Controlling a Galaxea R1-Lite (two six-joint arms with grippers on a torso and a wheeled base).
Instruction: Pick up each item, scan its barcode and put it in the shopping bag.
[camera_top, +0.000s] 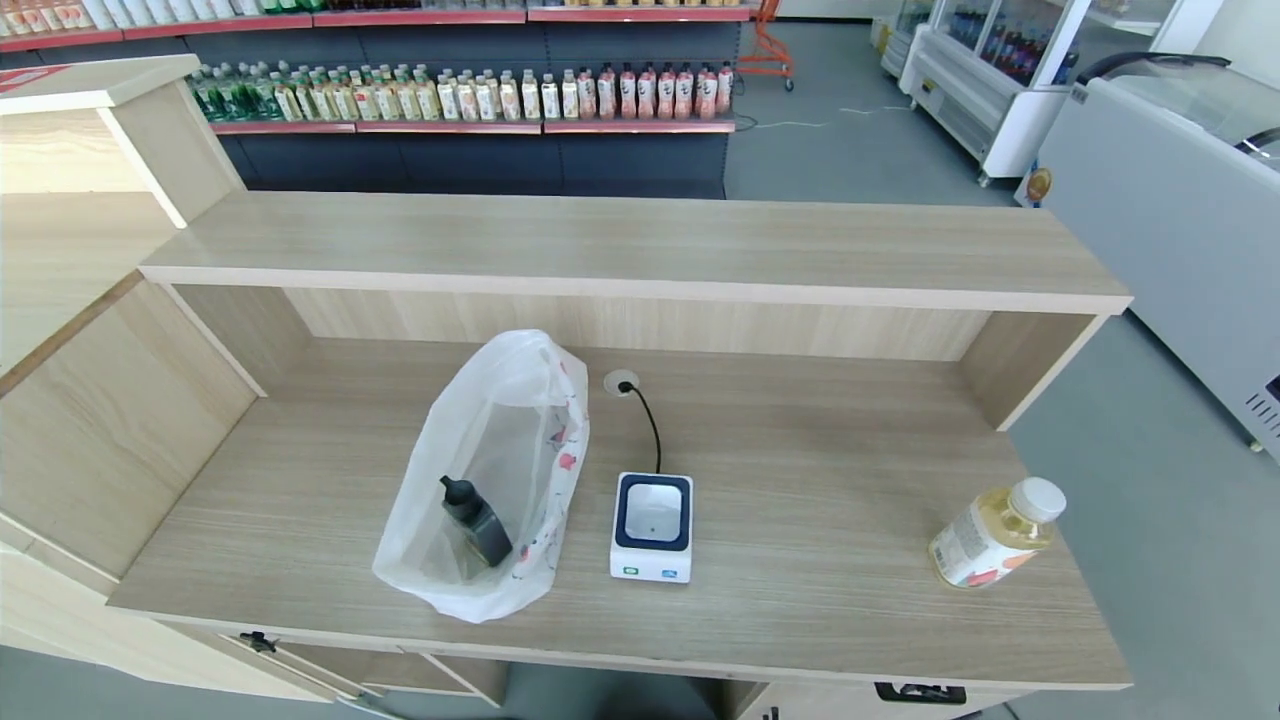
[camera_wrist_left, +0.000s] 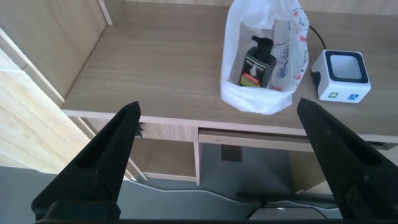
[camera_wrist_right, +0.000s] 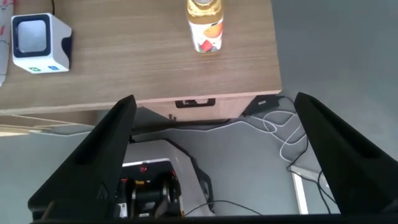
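One bagged, seemingly: black pump bottle (camera_top: 477, 520) inside shopping bag (camera_top: 510, 400). Left to fetch: yellow drink bottle (camera_top: 995, 532) near counter's (camera_top: 820, 470) right edge, well apart from scanner (camera_top: 652, 525). Holding nothing in left gripper (camera_wrist_left: 217, 168) or right gripper (camera_wrist_right: 214, 162), both spread wide. Next, probably: reach right, grasp, show barcode.

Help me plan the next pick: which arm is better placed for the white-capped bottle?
Right, probably. The bottle stands at the right end of the counter, ahead of the open right gripper; the left gripper faces the shopping bag.
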